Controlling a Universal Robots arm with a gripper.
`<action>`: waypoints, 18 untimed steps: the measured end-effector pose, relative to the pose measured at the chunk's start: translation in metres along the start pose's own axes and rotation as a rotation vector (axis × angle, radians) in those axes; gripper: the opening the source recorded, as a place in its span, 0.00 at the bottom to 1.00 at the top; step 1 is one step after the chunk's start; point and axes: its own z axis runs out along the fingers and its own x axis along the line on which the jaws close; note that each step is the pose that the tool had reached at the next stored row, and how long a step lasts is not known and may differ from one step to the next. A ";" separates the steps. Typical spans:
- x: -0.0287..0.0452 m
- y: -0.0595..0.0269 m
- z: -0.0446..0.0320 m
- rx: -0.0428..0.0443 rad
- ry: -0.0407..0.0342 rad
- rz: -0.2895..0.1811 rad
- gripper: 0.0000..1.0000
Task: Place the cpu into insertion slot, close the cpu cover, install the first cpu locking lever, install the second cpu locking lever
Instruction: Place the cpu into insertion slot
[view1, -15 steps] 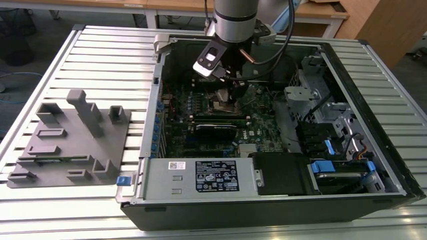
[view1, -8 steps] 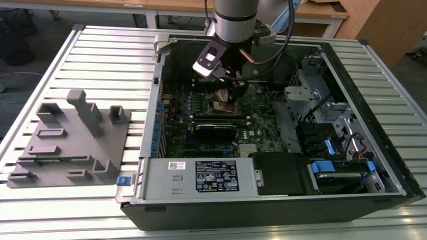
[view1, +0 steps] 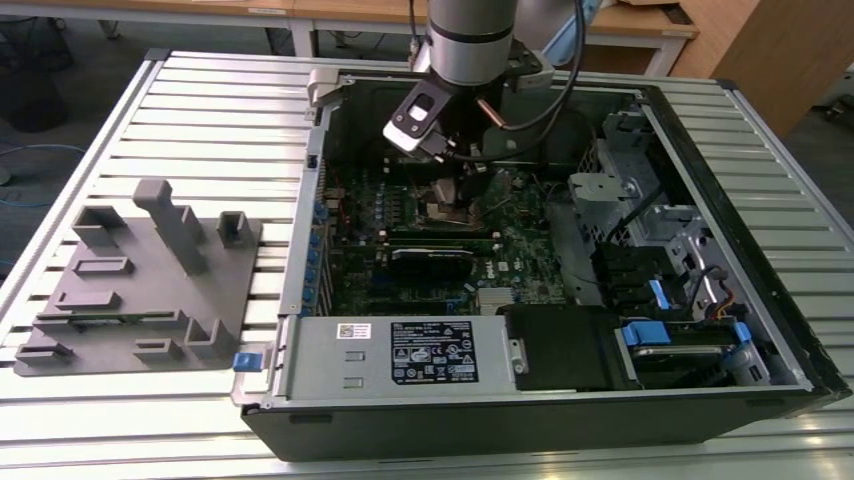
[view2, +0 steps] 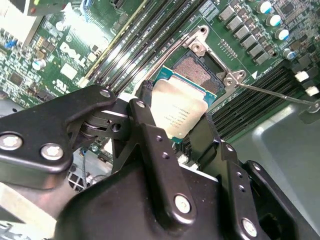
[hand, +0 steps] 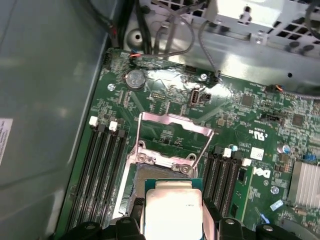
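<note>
Close by the insertion slot (view2: 200, 70), my claw (view2: 174, 122) pinches the cpu (hand: 172, 207) by its edges; I judge it light, rigid, slick-topped; its underside is likely fragile.

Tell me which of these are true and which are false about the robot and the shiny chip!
1. The fingers are holding the cpu. True.
2. The cpu already sits in the insertion slot. False: the slot is empty with its golden contacts bare, and the cpu is held close by it.
3. The cpu cover is shut. False: it stands swung open.
4. The computer case lies open, with its green board showing. True.
</note>
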 end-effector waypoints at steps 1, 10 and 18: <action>0.0000 0.0000 0.0002 0.0003 -0.0012 0.015 0.54; 0.0000 -0.0002 0.0023 0.0030 -0.0124 0.167 0.54; 0.0000 -0.0002 0.0030 0.0038 -0.0159 0.215 0.54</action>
